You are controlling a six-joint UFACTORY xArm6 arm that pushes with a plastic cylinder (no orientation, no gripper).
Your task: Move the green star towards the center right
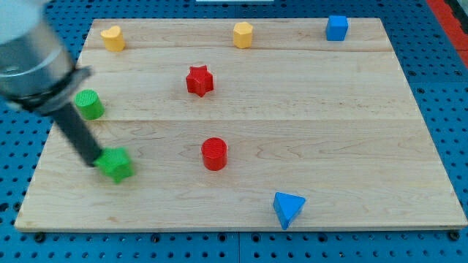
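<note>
Green star (116,164) sits low at the view's left of the wooden board (351,146), my tip (98,162) touching its left edge — nearly the whole run to the center right is left, I judge. No jaws here, only a rod. Farther on lie a blue triangle (288,209), a red cylinder (214,153) and a green cylinder (89,104); blue pegboard (431,44) surrounds the board.

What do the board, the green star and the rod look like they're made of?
The board looks like pale wood: joined planks with visible grain, matte finish. The green star looks like painted wood or plastic; its flat, even colour leaves that open. The rod, my tip touching the star's left edge, looks dark and matte, maybe metal or plastic.
</note>
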